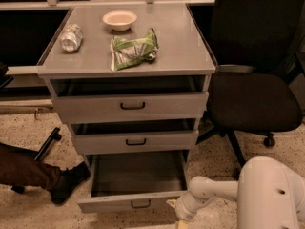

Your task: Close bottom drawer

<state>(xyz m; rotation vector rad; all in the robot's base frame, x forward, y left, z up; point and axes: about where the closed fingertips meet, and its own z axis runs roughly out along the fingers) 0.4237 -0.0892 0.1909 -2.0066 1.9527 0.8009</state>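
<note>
Where the bottom drawer [114,204] ends, gripper [180,222] sits cropped.

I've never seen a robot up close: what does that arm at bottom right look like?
The arm is glossy white and smooth: a bulky rounded shell with small dark holes, then a slimmer tube with ringed joints. No cables or markings show. The gripper, by the bottom drawer's right front corner, is mostly cut off, yellowish.

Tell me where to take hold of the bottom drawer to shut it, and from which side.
I'd take the bottom drawer at its small loop handle, centred on the front panel, coming from the front: the drawer stands pulled far out, panel facing outward. The gripper sits low by the panel's right end.
</note>
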